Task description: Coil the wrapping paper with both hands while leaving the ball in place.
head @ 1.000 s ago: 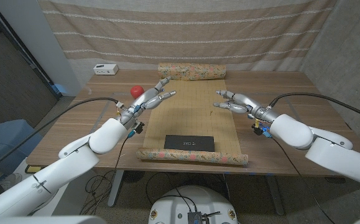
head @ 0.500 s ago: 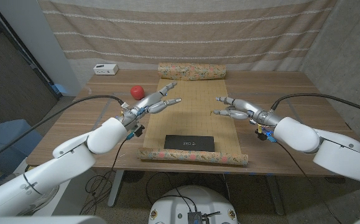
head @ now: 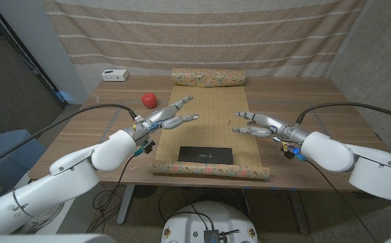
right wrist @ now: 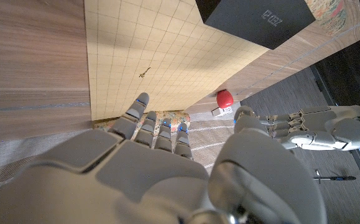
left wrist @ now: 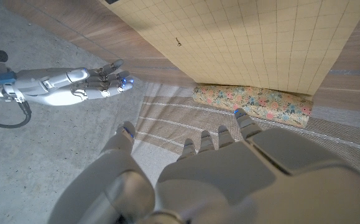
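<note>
We see the paper (head: pixel 212 125) spread flat down the middle of the table (head: pixel 317 101), grid side up, with a floral roll at each end: far roll (head: pixel 209 77) by the back edge, near roll (head: pixel 209 170) by the front edge. A black box (head: pixel 206 154) sits on the sheet just behind the near roll.

Left hand (head: pixel 171 115) hovers over the sheet's left edge, fingers spread and pointing inward, holding nothing. Right hand (head: pixel 256 123) hovers over the sheet's right edge, fingers apart and pointing inward, also holding nothing. No fingertip touches the paper. The two hands face each other across the sheet, well apart.

Ball (head: pixel 148 100), red, rests on bare table left of the sheet, near the far end, just behind the left hand and apart from it. A small white device (head: pixel 114 75) sits at the far left corner of the table.

Left wrist view shows the left hand's fingers (left wrist: pixel 199 143) open, the far roll (left wrist: pixel 251 102) beyond them, and the right hand (left wrist: pixel 74 84) opposite. Right wrist view shows the ball (right wrist: pixel 224 98) past the sheet and the box (right wrist: pixel 260 22).
</note>
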Action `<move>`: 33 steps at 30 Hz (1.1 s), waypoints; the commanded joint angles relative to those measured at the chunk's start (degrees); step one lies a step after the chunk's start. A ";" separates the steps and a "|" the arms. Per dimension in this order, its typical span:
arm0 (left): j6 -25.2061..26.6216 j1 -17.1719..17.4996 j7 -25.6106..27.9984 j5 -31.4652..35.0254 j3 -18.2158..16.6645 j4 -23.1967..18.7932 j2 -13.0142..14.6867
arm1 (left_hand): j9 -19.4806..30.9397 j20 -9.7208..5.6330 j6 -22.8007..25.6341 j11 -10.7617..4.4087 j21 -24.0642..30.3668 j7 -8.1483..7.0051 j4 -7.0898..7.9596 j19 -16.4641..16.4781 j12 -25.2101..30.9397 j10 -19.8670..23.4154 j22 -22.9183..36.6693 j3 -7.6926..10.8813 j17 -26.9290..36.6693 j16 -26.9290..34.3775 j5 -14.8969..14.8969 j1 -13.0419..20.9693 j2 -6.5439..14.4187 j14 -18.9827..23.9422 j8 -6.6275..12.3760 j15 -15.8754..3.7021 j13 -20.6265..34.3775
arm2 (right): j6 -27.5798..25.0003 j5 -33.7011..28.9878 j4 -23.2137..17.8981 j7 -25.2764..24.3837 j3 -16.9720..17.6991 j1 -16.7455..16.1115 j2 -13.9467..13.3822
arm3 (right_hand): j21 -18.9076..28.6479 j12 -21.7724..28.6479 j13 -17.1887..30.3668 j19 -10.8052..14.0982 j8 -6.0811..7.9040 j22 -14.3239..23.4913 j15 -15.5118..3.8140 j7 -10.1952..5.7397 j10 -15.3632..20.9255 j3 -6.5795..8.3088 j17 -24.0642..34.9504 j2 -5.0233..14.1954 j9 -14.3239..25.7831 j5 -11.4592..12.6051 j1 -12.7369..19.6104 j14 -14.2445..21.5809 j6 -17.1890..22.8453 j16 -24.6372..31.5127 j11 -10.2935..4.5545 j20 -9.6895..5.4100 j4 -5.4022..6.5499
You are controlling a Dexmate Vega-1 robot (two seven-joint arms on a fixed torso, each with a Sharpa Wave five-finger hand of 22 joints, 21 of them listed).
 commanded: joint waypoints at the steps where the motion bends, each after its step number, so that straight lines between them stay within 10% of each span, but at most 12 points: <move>1: 2.85 1.75 -1.88 1.32 -0.60 -3.43 2.98 | 0.13 0.32 -1.84 0.13 -0.28 0.15 -0.04 -0.33 -0.30 -0.40 0.25 -0.23 0.21 0.03 0.02 0.19 -0.53 -0.68 0.03 0.02 0.14 | -1.86 -1.71 -2.66 0.32 3.80 -5.91 -2.01 | -0.07 -0.19 0.18 -0.18 -0.42 0.19 0.15 0.00 -0.59 -0.52 0.03 -0.63 0.12 -0.09 -0.71 -0.59 -0.75 -0.19 0.12 0.01 -0.05; 33: 10.77 6.89 -5.72 4.28 -3.39 -9.35 10.38 | 0.09 0.09 3.32 -0.22 0.38 1.91 -2.68 1.88 1.34 4.93 0.15 -1.71 0.18 1.11 0.63 1.77 -3.22 1.91 1.74 -0.35 0.15 | -6.38 -6.79 -7.02 6.04 -4.57 -1.21 -3.96 | 0.04 -0.17 0.20 0.10 0.00 0.11 0.03 0.19 -1.43 -0.74 -0.32 -2.42 0.15 0.68 1.02 -0.61 -1.05 -0.28 -0.40 0.49 -2.27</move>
